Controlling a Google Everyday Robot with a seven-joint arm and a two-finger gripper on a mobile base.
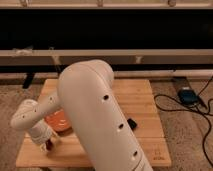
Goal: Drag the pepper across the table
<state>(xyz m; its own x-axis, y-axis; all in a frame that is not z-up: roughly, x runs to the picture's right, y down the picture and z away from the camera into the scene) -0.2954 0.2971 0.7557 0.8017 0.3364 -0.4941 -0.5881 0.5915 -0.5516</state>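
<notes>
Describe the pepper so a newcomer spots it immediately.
Start at the light wooden plank table and go to the middle of its left side, where the round orange bowl sits. Just in front of the bowl, under the white gripper, lies the slim, dark red pepper, far smaller and darker than the bowl.

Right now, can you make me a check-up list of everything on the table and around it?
Surface: light wooden plank table, seams between the boards.
Job's things: dark red pepper, near the front left edge, under the gripper.
Clutter: orange bowl, left of centre, partly hidden by the arm; small black object, right of the arm.
Grippers: gripper, low over the front left of the table, beside the bowl.
Cables: black cables and a dark box, on the floor to the right.
Surroundings: speckled floor; dark wall with rails behind.
</notes>
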